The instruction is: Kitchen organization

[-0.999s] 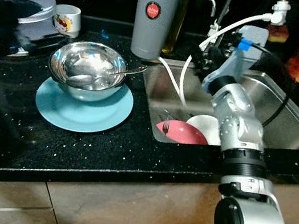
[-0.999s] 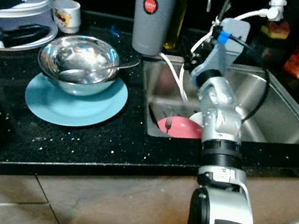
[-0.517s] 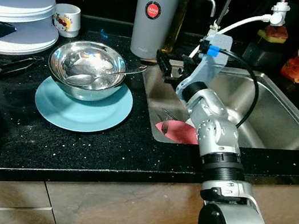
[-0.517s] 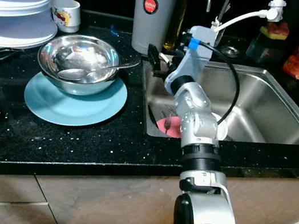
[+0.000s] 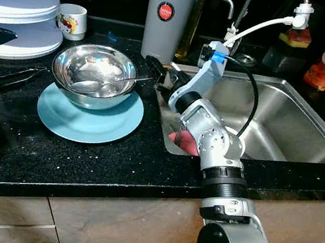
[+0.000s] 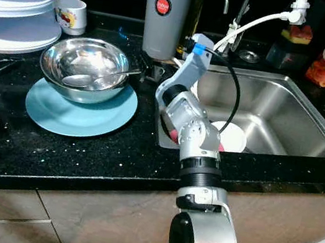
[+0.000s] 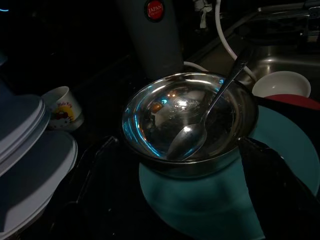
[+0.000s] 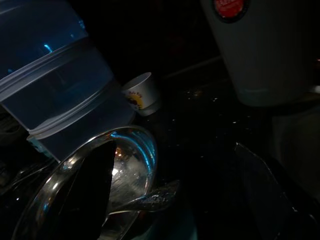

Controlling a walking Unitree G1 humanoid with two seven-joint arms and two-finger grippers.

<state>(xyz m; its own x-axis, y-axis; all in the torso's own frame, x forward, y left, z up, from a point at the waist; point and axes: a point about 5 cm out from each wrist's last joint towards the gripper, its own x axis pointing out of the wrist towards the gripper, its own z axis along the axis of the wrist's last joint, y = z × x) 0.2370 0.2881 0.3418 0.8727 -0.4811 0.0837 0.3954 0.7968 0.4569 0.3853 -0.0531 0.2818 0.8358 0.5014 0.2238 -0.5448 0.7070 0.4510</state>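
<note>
From the head cameras, the right gripper (image 5: 158, 73) reaches across the sink (image 5: 289, 118) edge, its black fingers spread apart just beside the handle end of the spoon (image 5: 109, 82), which lies in the steel bowl (image 5: 93, 75) on a blue plate (image 5: 87, 119). Beyond the gripper stands a grey canister (image 5: 168, 15); behind its wrist, a pink dish (image 6: 176, 135) and a white dish (image 6: 230, 136) sit in the sink. The left wrist camera shows the left gripper (image 7: 175, 185) open wide, the bowl and spoon some way ahead of its fingers. The right wrist camera shows the spoon's handle tip just ahead, between the parted fingers (image 8: 90, 185), with a small cup (image 8: 142, 94) farther off.
</note>
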